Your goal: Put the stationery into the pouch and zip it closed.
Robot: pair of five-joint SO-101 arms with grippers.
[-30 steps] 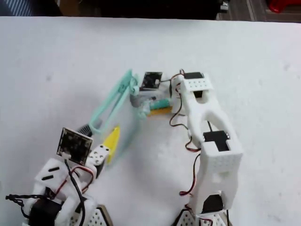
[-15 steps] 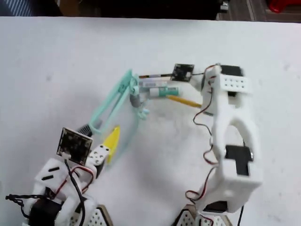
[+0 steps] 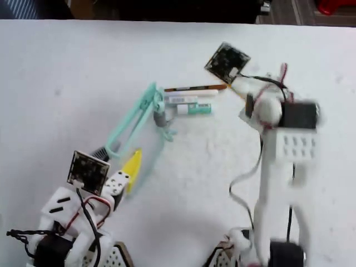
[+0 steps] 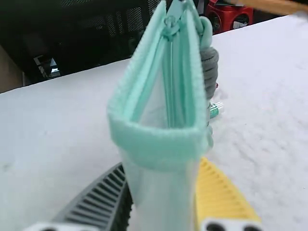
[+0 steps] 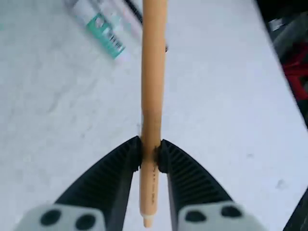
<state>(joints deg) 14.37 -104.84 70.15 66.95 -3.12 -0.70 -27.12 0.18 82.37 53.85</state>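
The pouch (image 4: 159, 134) has a thin, translucent, faintly sheened body. It is edged in woven cloth tape with a coarse ribbed weave, and its zip looks like moulded plastic. The left gripper (image 4: 162, 166) holding it is matt, ridged plastic. The right gripper (image 5: 150, 144) is matt black ridged plastic, clamped on a pencil (image 5: 153, 72) with a smooth, dull finish like bare wood. A marker (image 5: 103, 29) wears a glossy label. The white surface (image 5: 57, 120) is matt and finely grainy.

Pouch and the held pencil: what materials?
The pouch looks like matte teal fabric, with a ribbed weave on its edging and a translucent side panel, probably plastic. The pencil in the right gripper is likely wood, smooth and tan.
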